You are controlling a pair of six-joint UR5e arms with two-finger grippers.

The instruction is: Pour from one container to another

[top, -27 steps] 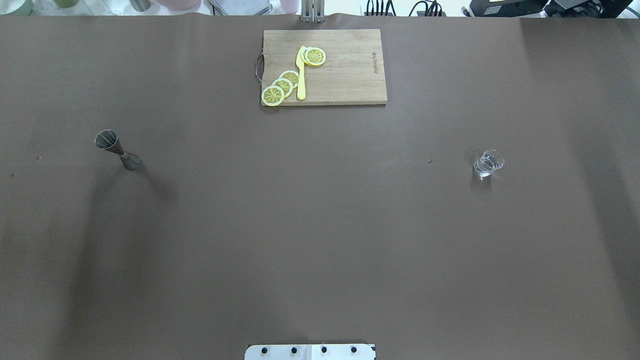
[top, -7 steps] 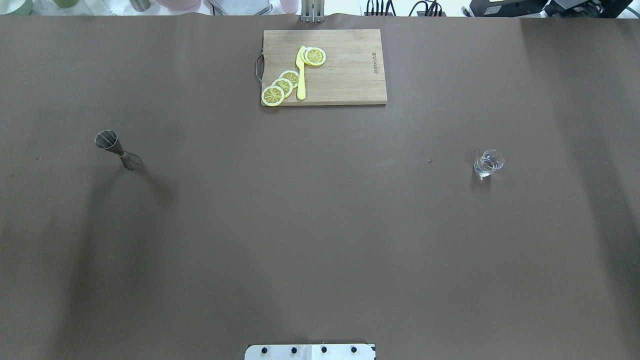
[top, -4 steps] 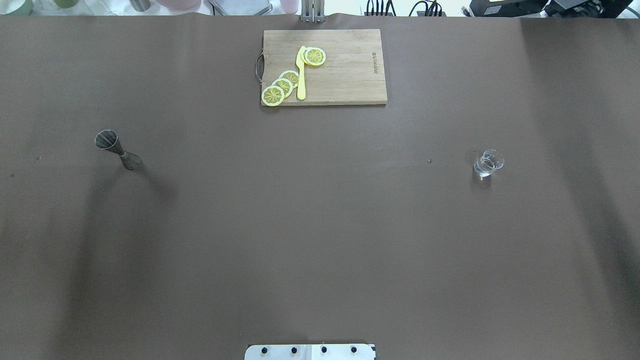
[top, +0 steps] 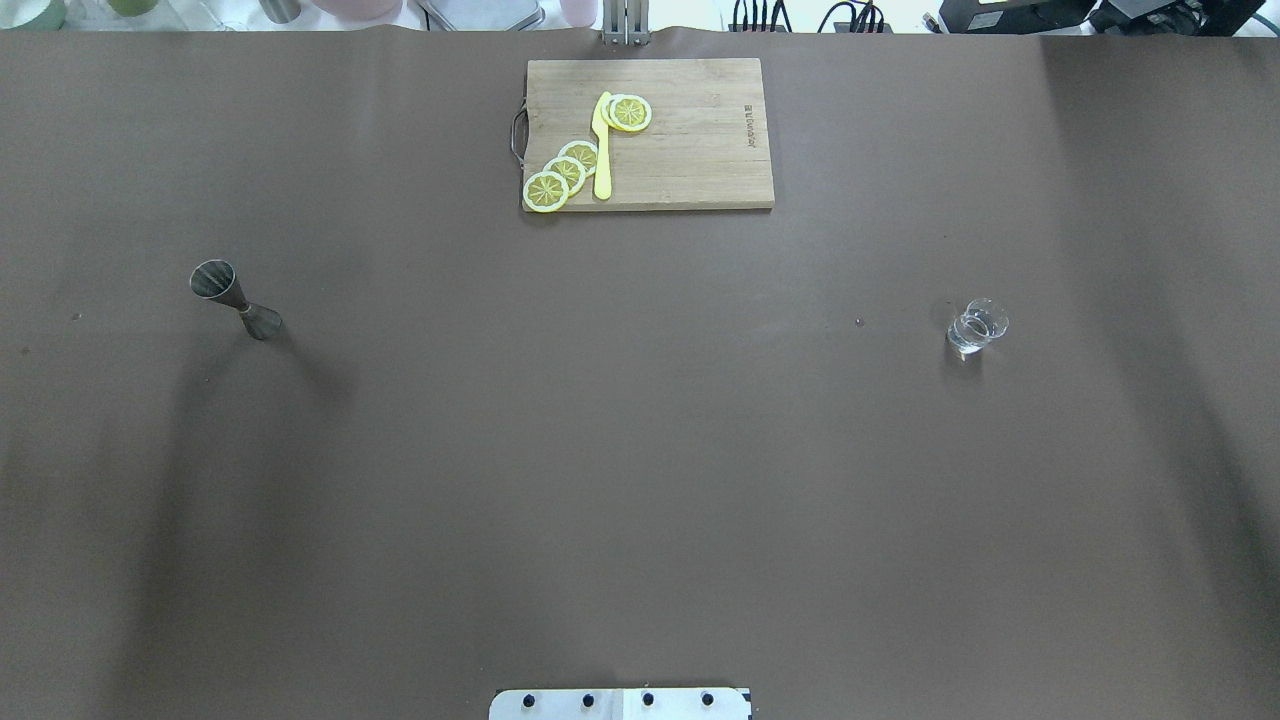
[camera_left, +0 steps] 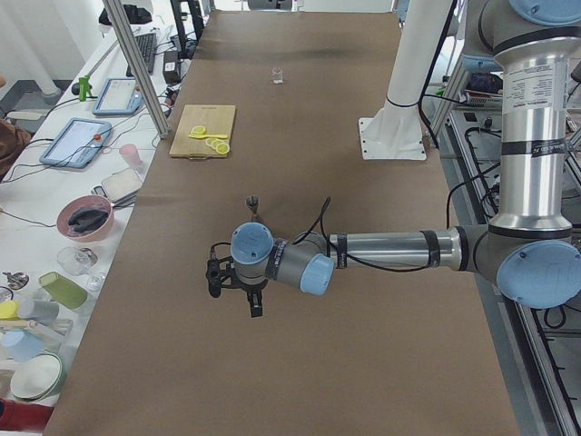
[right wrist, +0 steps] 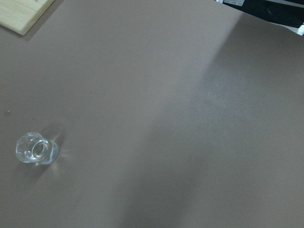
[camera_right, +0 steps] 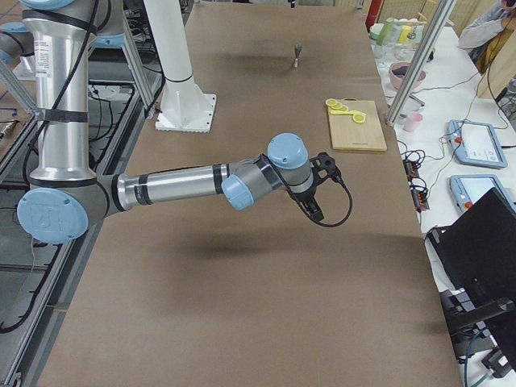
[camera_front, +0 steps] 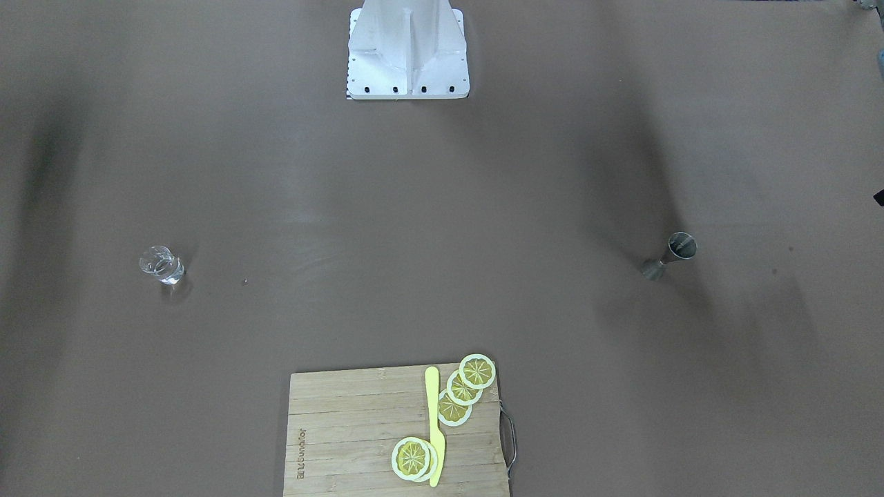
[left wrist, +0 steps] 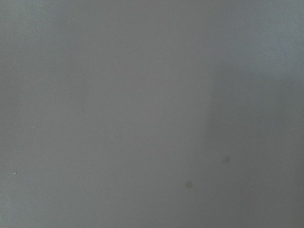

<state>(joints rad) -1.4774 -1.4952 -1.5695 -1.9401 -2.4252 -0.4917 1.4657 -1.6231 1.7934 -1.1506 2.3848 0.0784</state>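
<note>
The clear glass [top: 977, 327] stands upright on the brown table at the right side, and also shows as the glass [camera_front: 161, 264] and the glass [right wrist: 35, 148] at the lower left of the right wrist view. The steel jigger [top: 236, 300] stands upright at the left side, also seen as the jigger [camera_front: 670, 255] and the jigger [camera_left: 254, 203]. My left gripper [camera_left: 256, 305] hangs above the table to the left of the jigger, apart from it. My right gripper [camera_right: 314, 211] hovers over the table's right end. I cannot tell whether either is open or shut.
A wooden cutting board [top: 690, 150] lies at the far middle of the table with lemon slices [top: 565, 172] and a yellow knife [top: 602, 150] on it. The robot's base plate [top: 620, 703] is at the near edge. Bowls and tablets sit beyond the far edge.
</note>
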